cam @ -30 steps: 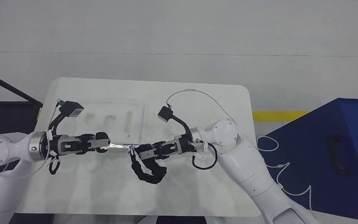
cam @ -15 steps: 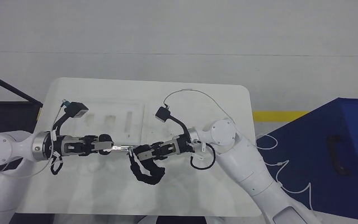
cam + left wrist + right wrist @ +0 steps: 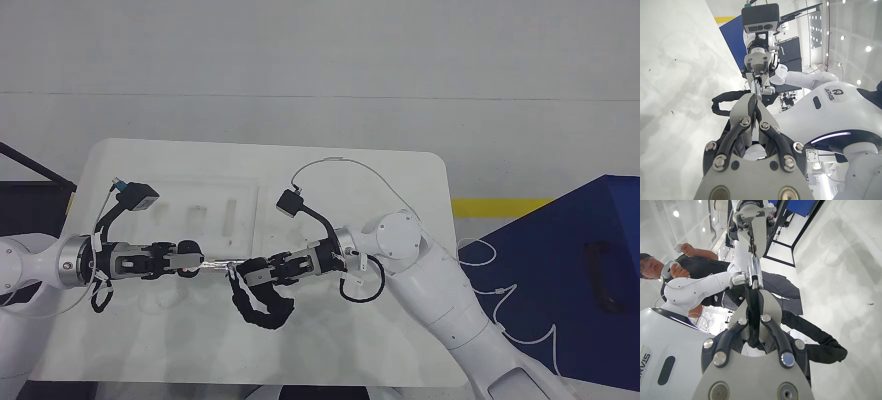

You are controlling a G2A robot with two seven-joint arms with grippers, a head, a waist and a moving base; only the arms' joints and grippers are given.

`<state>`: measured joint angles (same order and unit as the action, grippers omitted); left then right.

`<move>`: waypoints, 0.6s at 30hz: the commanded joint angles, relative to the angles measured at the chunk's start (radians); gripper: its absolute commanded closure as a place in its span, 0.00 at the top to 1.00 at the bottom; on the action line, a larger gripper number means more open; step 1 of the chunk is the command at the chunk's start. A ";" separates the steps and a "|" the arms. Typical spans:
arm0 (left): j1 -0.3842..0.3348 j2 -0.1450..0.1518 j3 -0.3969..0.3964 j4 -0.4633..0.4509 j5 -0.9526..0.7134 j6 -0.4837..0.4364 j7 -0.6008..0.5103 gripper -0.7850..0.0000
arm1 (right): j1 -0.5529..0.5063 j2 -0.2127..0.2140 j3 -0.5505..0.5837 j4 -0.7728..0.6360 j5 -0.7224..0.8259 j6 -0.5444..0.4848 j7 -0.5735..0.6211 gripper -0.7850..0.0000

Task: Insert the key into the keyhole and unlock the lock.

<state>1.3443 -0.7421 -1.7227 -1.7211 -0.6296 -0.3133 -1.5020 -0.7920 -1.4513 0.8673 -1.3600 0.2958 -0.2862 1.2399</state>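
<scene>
Where both arms meet above the table (image 3: pixel 350 170), the left gripper (image 3: pixel 754 101) is pressed together on the key (image 3: pixel 753 117), blade lying along the arm's line and aimed at the chrome lock (image 3: pixel 754 87) directly ahead. Opposite, the right gripper (image 3: pixel 753 291) pinches the lock by its black sleeved cable (image 3: pixel 810 344) (loop hanging toward the table). Key tip touches the lock's end; depth of entry cannot be told. Judgement: nothing intervenes; turning requires both axes in line.

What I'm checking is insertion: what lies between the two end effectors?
The silver lock, in the left wrist view: the left end effector, shut on the key, meets one end; the right end effector grips its black strap at the other.
</scene>
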 commanded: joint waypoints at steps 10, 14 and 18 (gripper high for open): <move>0.066 -0.004 -0.020 -0.065 0.012 -0.031 0.061 0.00 | -0.043 0.019 0.022 -0.067 -0.030 0.032 -0.028 0.00; 0.083 -0.004 -0.036 -0.068 0.004 -0.040 0.068 1.00 | -0.048 0.022 0.020 -0.077 -0.030 0.036 -0.028 0.00; 0.102 -0.004 -0.054 -0.067 -0.003 -0.056 0.068 1.00 | -0.051 0.025 0.023 -0.084 -0.019 0.038 -0.028 0.00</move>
<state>1.4411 -0.7461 -1.7727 -1.7895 -0.6297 -0.3657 -1.4331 -0.8422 -1.4269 0.8887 -1.4427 0.2721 -0.2492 1.2116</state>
